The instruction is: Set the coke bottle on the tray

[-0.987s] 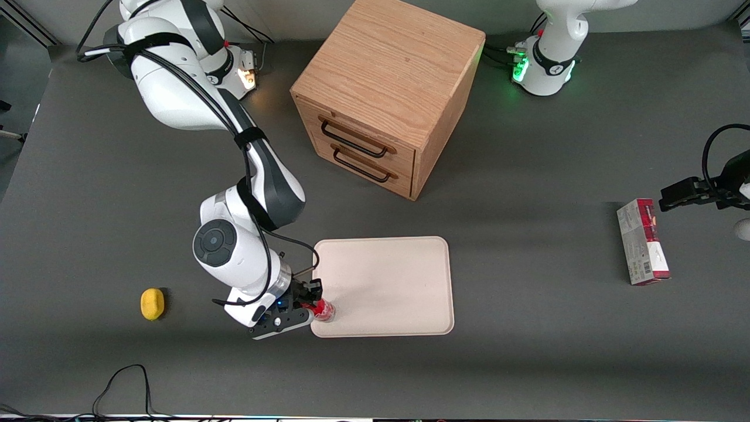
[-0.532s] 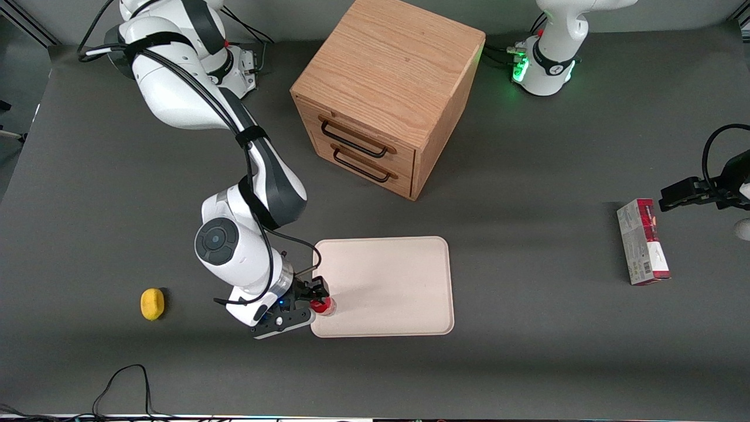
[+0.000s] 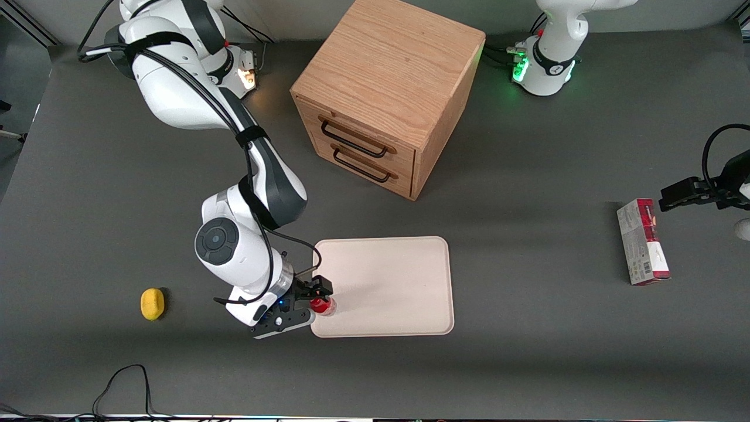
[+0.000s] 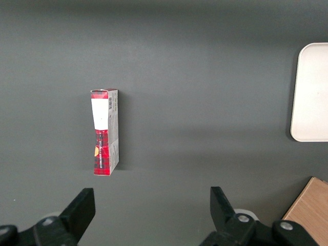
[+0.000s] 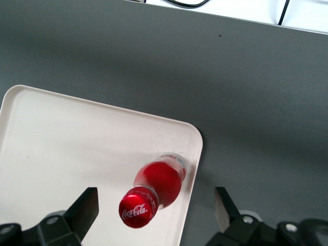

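Observation:
The coke bottle (image 3: 323, 305) (image 5: 156, 190), red cap up and red label below, stands upright on the cream-white tray (image 3: 398, 287) (image 5: 61, 143), just inside the rim at the tray's corner nearest the front camera and the working arm. My right gripper (image 3: 319, 300) (image 5: 154, 212) hovers above the bottle and is open. Its two dark fingers (image 5: 84, 209) stand wide on either side of the cap, touching nothing. The tray's edge (image 4: 310, 92) also shows in the left wrist view.
A wooden two-drawer cabinet (image 3: 387, 94) stands farther from the front camera than the tray. A yellow lemon-like object (image 3: 152, 303) lies toward the working arm's end. A red-and-grey carton (image 3: 643, 241) (image 4: 105, 132) lies toward the parked arm's end.
One second ago my gripper held the bottle over the tray's corner. It has since opened, and the bottle now stands free on the tray.

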